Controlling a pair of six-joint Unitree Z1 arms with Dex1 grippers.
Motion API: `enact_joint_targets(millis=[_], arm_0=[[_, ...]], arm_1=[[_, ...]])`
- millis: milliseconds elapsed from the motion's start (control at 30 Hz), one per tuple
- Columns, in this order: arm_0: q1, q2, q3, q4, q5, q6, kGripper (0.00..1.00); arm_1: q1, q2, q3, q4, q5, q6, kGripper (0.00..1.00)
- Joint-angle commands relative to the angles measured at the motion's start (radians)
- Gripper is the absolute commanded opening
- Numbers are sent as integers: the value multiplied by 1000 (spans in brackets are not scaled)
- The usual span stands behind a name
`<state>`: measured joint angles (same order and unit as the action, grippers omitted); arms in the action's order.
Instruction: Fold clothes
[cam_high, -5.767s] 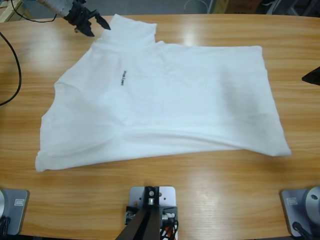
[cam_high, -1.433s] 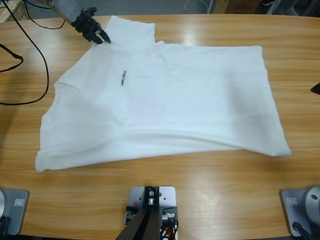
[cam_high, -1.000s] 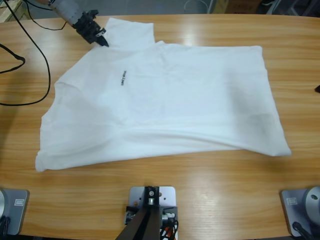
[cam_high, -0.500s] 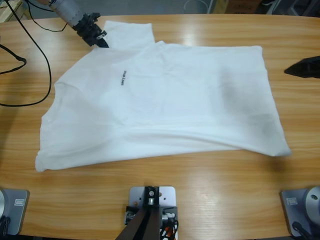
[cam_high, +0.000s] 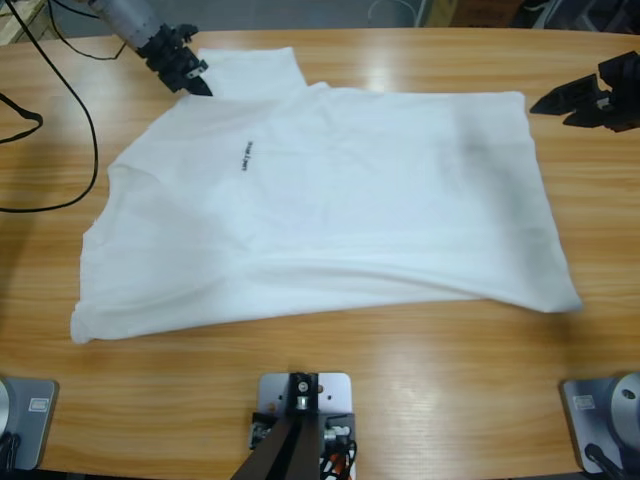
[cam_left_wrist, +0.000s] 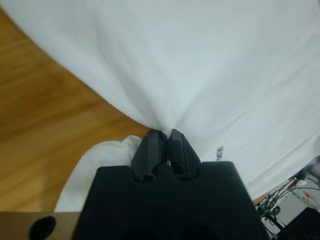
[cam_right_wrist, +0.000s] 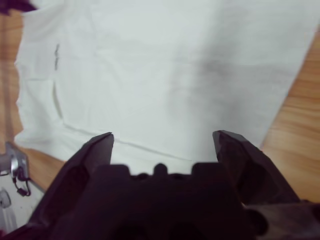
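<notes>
A white T-shirt (cam_high: 330, 200) lies spread across the wooden table, with a small dark text mark (cam_high: 245, 157) on its chest. At the shirt's upper left, my left gripper (cam_high: 197, 84) is shut on the cloth near the sleeve; the left wrist view shows the fabric (cam_left_wrist: 200, 75) bunched into the closed jaws of that gripper (cam_left_wrist: 165, 134). My right gripper (cam_high: 548, 103) hovers open just off the shirt's upper right corner. In the right wrist view the gripper (cam_right_wrist: 162, 137) stands wide apart over the shirt (cam_right_wrist: 165, 70), holding nothing.
Black cables (cam_high: 60, 110) loop over the table's left end behind the left arm. Bare wood (cam_high: 420, 380) runs along the front edge below the shirt's hem, and more shows at the right end (cam_high: 600, 220).
The left gripper has closed on the sleeve edge and pulled it a little left. The right gripper has come in from the right edge toward the shirt's upper right corner.
</notes>
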<state>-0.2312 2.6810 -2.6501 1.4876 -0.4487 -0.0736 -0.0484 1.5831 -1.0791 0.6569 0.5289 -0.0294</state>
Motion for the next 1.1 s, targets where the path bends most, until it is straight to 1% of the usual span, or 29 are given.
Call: enact_joint_targets(millis=[33, 233, 367, 433, 567, 700, 933, 1100], arm_0=[[-7, -28, -395, 60, 28, 28, 0], [-7, -38, -391, 92, 38, 47, 0], [-7, -42, -390, 102, 38, 51, 0], [-3, -43, -389, 112, 38, 55, 0], [0, -49, -389, 124, 38, 58, 0], [1, -52, -390, 135, 38, 62, 0], [3, -44, -387, 139, 38, 66, 0], [12, -43, -386, 142, 38, 69, 0]], arm_1=[[-36, 125, -2, -59, -39, -52, 812], [-36, 177, -1, -130, -82, -72, 811], [-52, 236, -69, -106, -89, -70, 816], [-55, 250, -92, -126, -91, -65, 835], [-73, 284, -145, -169, -92, -37, 826], [-77, 344, -217, -173, -99, -33, 769], [-154, 453, -280, -174, -84, -42, 770], [-160, 512, -303, -185, -82, -43, 771]])
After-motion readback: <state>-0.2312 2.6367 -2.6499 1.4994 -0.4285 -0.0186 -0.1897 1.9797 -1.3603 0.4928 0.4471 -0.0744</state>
